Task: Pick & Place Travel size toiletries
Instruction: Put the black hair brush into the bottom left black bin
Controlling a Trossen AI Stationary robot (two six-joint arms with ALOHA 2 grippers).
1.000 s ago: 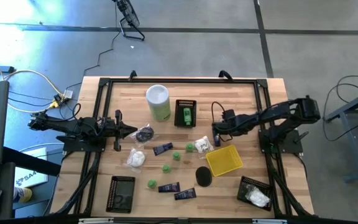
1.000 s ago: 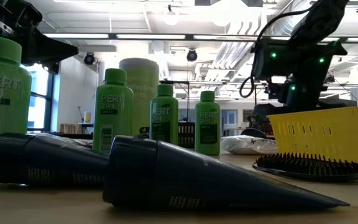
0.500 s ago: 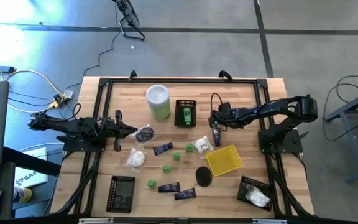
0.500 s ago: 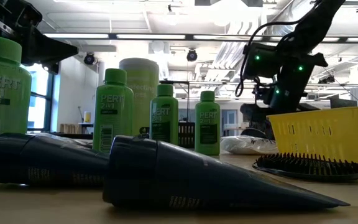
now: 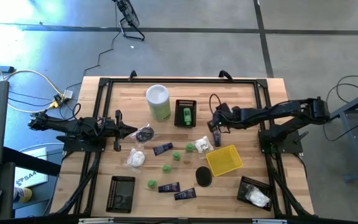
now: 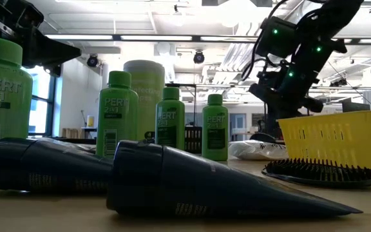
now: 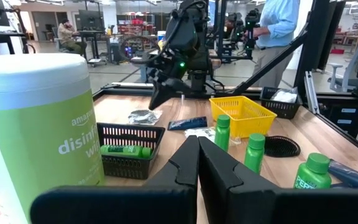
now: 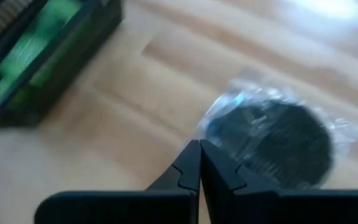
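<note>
Travel size toiletries lie loose on the wooden table: little green bottles (image 5: 176,156), navy tubes (image 5: 163,149), white packets (image 5: 136,158) and a dark round piece (image 5: 204,176). My right gripper (image 5: 214,129) is shut and empty. It slants down above the bare wood between the black basket holding a green bottle (image 5: 185,113) and the yellow basket (image 5: 224,160). Just past its fingertips (image 8: 200,162) lies a dark round piece in clear wrap (image 8: 272,143), resting flat on the table. My left gripper (image 5: 134,130) waits shut and level at the table's left, beside another wrapped dark piece (image 5: 145,134).
A tall white-and-green canister (image 5: 158,102) stands at the far side. Black mesh baskets sit at the near left (image 5: 122,194) and near right (image 5: 253,191), the latter with a white packet inside. A dark frame (image 5: 179,81) runs round the table's edge. People stand in the room behind.
My right gripper has risen from just beside the yellow basket and shifted a little toward the far edge and the black basket. Its wrist has rolled and tipped less steeply. It has stayed shut, and nothing on the table has moved.
</note>
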